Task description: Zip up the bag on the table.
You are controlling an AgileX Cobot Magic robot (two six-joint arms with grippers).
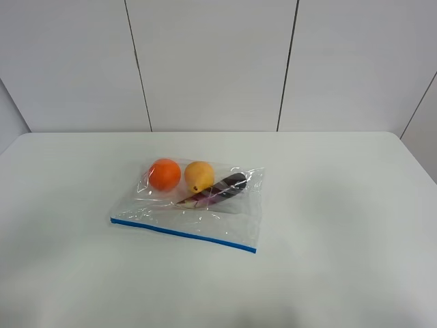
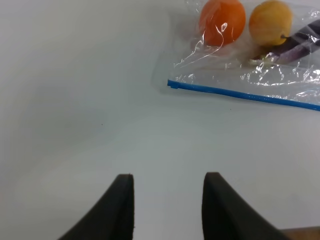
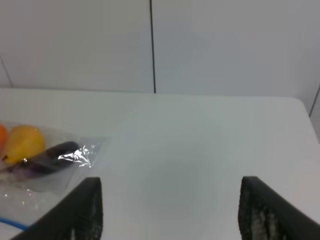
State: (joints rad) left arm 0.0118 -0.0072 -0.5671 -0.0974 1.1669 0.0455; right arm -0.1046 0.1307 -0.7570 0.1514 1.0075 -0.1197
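The clear crinkly bag [image 1: 194, 205] lies flat near the middle of the white table [image 1: 341, 225]. Its blue zipper strip [image 1: 183, 234] runs along the near edge. Inside are an orange fruit [image 1: 164, 174], a yellow fruit [image 1: 199, 176] and a dark purple item [image 1: 222, 188]. Neither arm shows in the exterior high view. In the left wrist view the left gripper [image 2: 167, 182] is open over bare table, short of the bag [image 2: 260, 70] and its zipper end [image 2: 172, 84]. In the right wrist view the right gripper [image 3: 170, 187] is wide open, with the bag [image 3: 45, 155] off to one side.
A white panelled wall [image 1: 218, 61] with dark seams stands behind the table's far edge. The table's rounded far corners show at left and right. Nothing else lies on the tabletop.
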